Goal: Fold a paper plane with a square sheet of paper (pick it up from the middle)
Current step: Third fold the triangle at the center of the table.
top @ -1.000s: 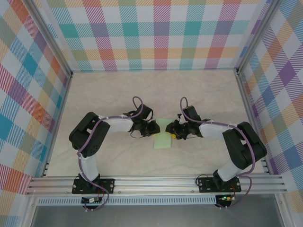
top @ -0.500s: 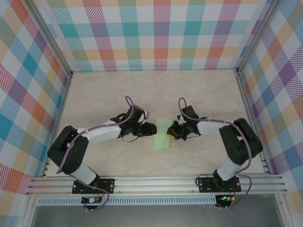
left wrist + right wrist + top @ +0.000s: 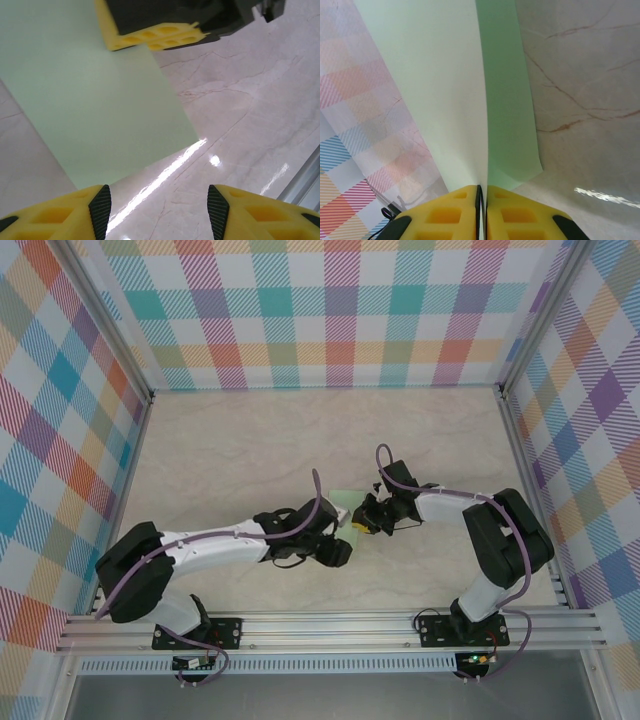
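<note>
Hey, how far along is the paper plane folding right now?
Early. Done: the square sheet of paper looks doubled over, two layers showing. In hand: the right gripper has its jaws shut on it, while the left gripper hovers open by its near edge. Left: no nose point or wings folded yet.

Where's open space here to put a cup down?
Bare: the far half of the table, between the back wall and both arms; also the near patch between their bases. Crowded: the centre, where left gripper and right gripper meet at the green paper.
</note>
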Robot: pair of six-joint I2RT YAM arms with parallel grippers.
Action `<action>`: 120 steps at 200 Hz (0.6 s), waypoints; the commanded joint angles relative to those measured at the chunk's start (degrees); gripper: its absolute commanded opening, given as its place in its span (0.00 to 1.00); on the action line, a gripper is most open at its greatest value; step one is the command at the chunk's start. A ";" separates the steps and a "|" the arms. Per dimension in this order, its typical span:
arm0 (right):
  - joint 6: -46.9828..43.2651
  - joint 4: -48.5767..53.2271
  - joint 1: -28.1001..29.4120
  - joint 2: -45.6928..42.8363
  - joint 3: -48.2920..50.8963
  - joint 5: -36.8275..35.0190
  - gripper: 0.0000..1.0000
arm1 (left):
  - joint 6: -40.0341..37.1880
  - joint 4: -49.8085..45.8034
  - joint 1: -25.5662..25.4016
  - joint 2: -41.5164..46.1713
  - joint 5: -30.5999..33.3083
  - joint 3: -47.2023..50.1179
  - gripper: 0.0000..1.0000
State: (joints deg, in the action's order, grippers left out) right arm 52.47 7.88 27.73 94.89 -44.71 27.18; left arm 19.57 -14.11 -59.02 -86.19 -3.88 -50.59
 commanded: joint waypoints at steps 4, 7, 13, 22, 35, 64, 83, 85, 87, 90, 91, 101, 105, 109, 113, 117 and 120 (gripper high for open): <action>-0.22 1.13 -0.16 0.91 -1.23 1.17 0.12 | -4.53 -3.73 -3.87 -3.91 7.91 -4.74 0.57; -0.19 1.17 -0.21 0.95 -1.26 1.21 0.12 | -4.77 -3.95 -4.28 -4.42 8.25 -5.23 0.57; -0.18 1.10 -0.21 1.07 -1.17 1.25 0.12 | -5.29 -4.51 -5.11 -5.40 9.02 -6.24 0.57; -0.22 1.09 -0.21 1.01 -1.19 1.28 0.12 | -5.89 -5.45 -6.21 -6.98 10.73 -7.66 0.57; -0.28 1.22 -0.17 1.16 -1.14 1.34 0.12 | -6.68 -6.59 -7.26 -8.87 12.49 -9.20 0.57; -0.26 1.09 -0.22 1.17 -1.04 1.42 0.13 | -7.52 -7.54 -8.46 -11.08 15.44 -10.66 0.57; -0.46 1.01 -0.29 1.02 -1.12 1.52 0.13 | -7.62 -7.97 -8.90 -12.64 17.48 -11.78 0.57; -0.44 1.07 -0.28 1.07 -1.09 1.53 0.13 | -7.62 -8.07 -8.84 -12.80 17.85 -11.89 0.57; -0.44 1.12 -0.25 1.08 -1.09 1.55 0.13 | -7.62 -8.11 -8.90 -13.02 18.03 -12.08 0.57; -0.52 1.12 -0.26 1.05 -1.13 1.54 0.13 | -7.62 -8.25 -8.98 -13.30 18.36 -12.28 0.56; -0.52 1.10 -0.28 1.07 -1.15 1.55 0.13 | -7.62 -8.36 -8.99 -13.43 18.50 -12.35 0.56; -0.66 1.27 -0.24 1.10 -1.15 1.60 0.14 | -7.47 -8.73 -9.25 -14.07 19.76 -12.90 0.55; -0.65 1.31 -0.21 1.06 -1.10 1.64 0.14 | -7.36 -8.71 -9.18 -14.17 20.11 -13.01 0.55; -0.75 1.33 -0.22 1.12 -1.15 1.65 0.14 | -7.36 -8.59 -9.33 -14.18 20.25 -13.04 0.55; -0.70 1.24 -0.22 1.14 -1.07 1.62 0.14 | -7.32 -8.45 -9.31 -14.11 20.24 -12.98 0.54; -0.71 1.25 -0.26 1.14 -1.08 1.59 0.14 | -7.25 -8.26 -9.33 -14.01 20.23 -12.94 0.54; -0.71 1.34 -0.30 1.15 -1.08 1.56 0.14 | -7.18 -8.22 -9.35 -13.88 20.23 -12.95 0.53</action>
State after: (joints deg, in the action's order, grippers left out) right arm 52.42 8.08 27.73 95.22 -44.71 27.73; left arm 13.04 -20.91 -67.13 -99.77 13.02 -61.89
